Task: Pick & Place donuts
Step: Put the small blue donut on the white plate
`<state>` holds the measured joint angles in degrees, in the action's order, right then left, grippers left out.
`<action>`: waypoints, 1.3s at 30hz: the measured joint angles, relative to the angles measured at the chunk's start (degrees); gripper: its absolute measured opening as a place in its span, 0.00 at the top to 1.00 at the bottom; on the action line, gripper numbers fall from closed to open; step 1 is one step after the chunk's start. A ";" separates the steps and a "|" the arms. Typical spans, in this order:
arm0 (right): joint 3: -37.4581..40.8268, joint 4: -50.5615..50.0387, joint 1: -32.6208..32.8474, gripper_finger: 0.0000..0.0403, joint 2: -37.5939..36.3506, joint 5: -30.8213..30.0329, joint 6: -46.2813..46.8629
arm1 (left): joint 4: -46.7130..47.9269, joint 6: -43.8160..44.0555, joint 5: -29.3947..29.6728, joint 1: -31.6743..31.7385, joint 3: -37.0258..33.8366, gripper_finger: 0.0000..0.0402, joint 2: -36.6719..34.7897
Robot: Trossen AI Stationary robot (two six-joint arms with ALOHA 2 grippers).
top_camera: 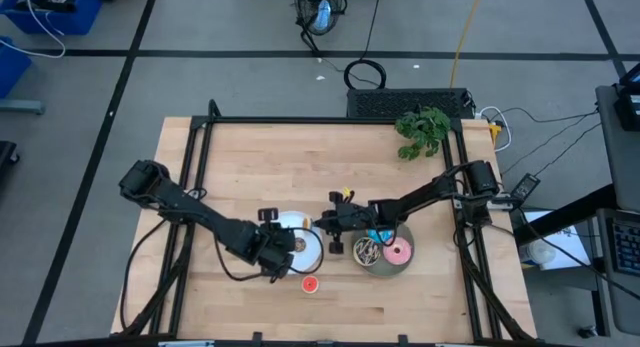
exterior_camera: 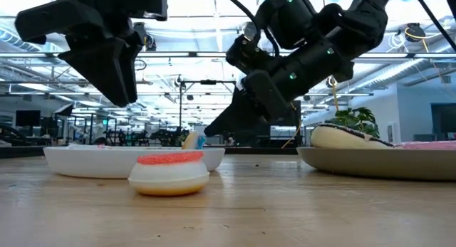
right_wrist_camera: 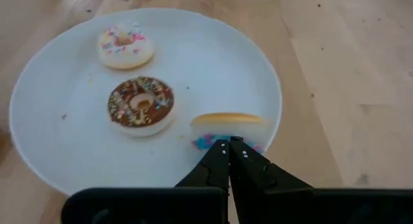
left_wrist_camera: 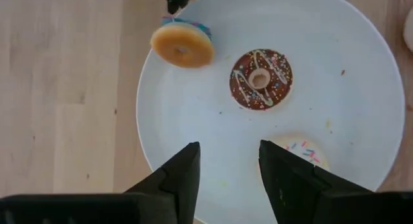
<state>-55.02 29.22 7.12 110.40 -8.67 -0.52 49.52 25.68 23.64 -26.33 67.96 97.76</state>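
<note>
The right pincer point(right_wrist_camera: 229, 146) is clenched on the rim of a tiny blue donut point(right_wrist_camera: 227, 128), holding it at the edge of the white plate point(right_wrist_camera: 39, 153); this donut stands tipped on edge, its flat tan underside showing full-face in the left wrist view and its blue icing turned toward the right pincer, so its hole axis lies roughly level rather than upright. On the white plate, near its middle, a tiny brown donut point(right_wrist_camera: 141, 104) lies flat with its sprinkled icing up, and a tiny white donut point(right_wrist_camera: 126, 46) lies flat beside it, farther from the held one. The left pincer point(left_wrist_camera: 227, 162) hangs above the white plate with its fingers released and nothing between them. A tiny red donut point(top_camera: 309, 284) lies flat on the table point(top_camera: 250, 167) just off the white plate, icing up. Next to the white plate, the grey plate point(top_camera: 385, 270) carries a pink donut point(top_camera: 399, 252) and a dark sprinkled donut point(top_camera: 367, 251), the pink one lying flat and the dark one tilted
</note>
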 joint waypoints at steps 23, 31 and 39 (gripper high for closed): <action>-7.09 -3.03 -1.53 1.00 5.48 4.31 -3.31 | -0.97 0.03 -1.45 0.35 0.02 0.60 0.05; -7.07 -5.93 -1.29 1.00 5.27 4.20 -4.79 | -6.25 -13.53 -2.63 2.40 0.04 0.60 4.35; -7.05 -7.54 -0.64 1.00 4.38 4.31 -6.17 | -5.72 -23.99 2.19 5.87 0.04 0.55 6.16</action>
<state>-62.06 21.67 6.48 114.78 -4.36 -6.70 43.80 1.69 25.83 -20.45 68.01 103.92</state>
